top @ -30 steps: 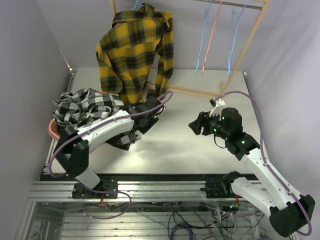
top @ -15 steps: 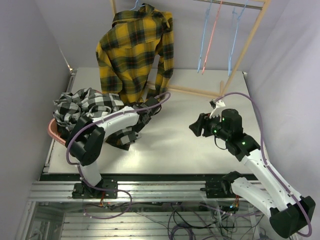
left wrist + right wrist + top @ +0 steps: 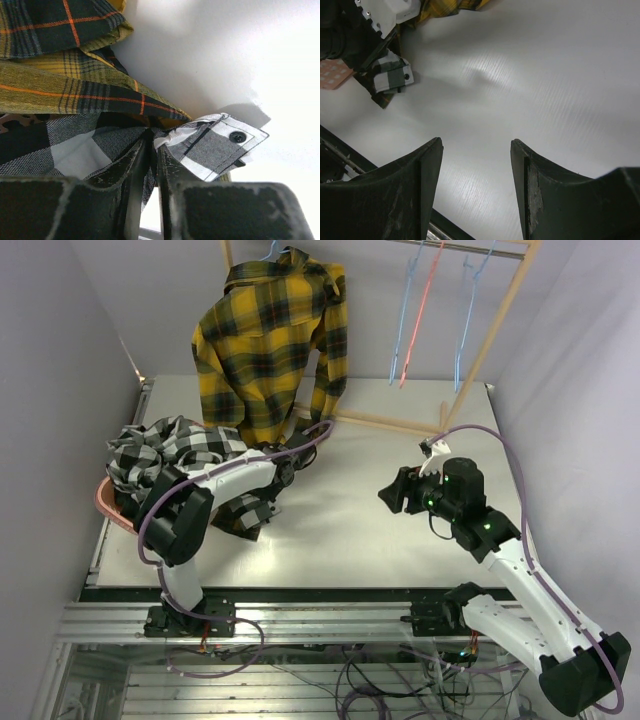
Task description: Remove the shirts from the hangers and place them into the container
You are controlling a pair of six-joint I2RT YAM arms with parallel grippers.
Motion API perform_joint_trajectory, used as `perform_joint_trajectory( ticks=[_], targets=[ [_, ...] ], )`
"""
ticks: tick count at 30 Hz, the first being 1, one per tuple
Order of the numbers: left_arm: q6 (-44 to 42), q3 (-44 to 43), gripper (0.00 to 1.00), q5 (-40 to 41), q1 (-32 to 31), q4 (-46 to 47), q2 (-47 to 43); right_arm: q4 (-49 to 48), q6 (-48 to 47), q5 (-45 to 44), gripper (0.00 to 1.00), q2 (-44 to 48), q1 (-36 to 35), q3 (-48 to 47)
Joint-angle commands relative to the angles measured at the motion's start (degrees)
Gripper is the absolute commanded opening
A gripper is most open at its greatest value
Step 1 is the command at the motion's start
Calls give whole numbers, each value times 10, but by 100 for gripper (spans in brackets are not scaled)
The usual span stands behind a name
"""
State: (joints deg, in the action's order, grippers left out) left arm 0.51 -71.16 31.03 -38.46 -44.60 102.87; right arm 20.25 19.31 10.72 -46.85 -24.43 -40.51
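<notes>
Within the last second the left end effector (image 3: 152, 150) has closed from a wide setting. It now pinches the sleeve of the black-and-white checked shirt (image 3: 170, 455) just behind the buttoned cuff (image 3: 220, 147), and the left arm has swung its elbow forward and to the right. The shirt body lies heaped on the salmon-pink laundry basket (image 3: 103, 502) at the left edge of the worktop (image 3: 360, 510), with the sleeve trailing onto the worktop. This grip should allow the loose sleeve to be drawn into the basket. The right end effector (image 3: 477, 150) remains released over bare worktop. The yellow-and-black plaid shirt (image 3: 270, 350) hangs on its light blue hanger (image 3: 272, 252), not yet removed.
</notes>
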Motion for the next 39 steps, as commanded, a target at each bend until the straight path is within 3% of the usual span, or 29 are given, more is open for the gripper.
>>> perform_joint_trajectory(
  ticks=[1, 2, 3, 10, 15, 19, 24, 33, 39],
  targets=[
    [10, 7, 16, -26, 3, -12, 2, -3, 2, -3, 57, 3, 1, 1],
    [14, 6, 8, -16, 3, -15, 3, -3, 2, -2, 57, 3, 1, 1],
    [22, 5, 7, 0, 3, -18, 1, -4, 2, -3, 57, 1, 1, 1],
    [107, -46, 7, 165, 26, -57, -106, -8, 4, -2, 57, -1, 1, 6],
    [134, -132, 7, 225, 82, -79, -211, -18, 7, 4, 57, -11, 1, 10],
    [128, -144, 7, 286, 143, -76, -267, -27, 11, 10, 57, -18, 1, 9],
    [135, -64, 7, 249, 240, -64, -300, -38, 14, 16, 57, -26, 1, 11],
    [233, 96, 7, 109, 267, -46, -266, -32, 8, 19, 57, -32, 1, 3],
    [295, 139, 12, 11, 315, -23, -221, -25, 6, 17, 57, -28, 1, -3]
  ],
)
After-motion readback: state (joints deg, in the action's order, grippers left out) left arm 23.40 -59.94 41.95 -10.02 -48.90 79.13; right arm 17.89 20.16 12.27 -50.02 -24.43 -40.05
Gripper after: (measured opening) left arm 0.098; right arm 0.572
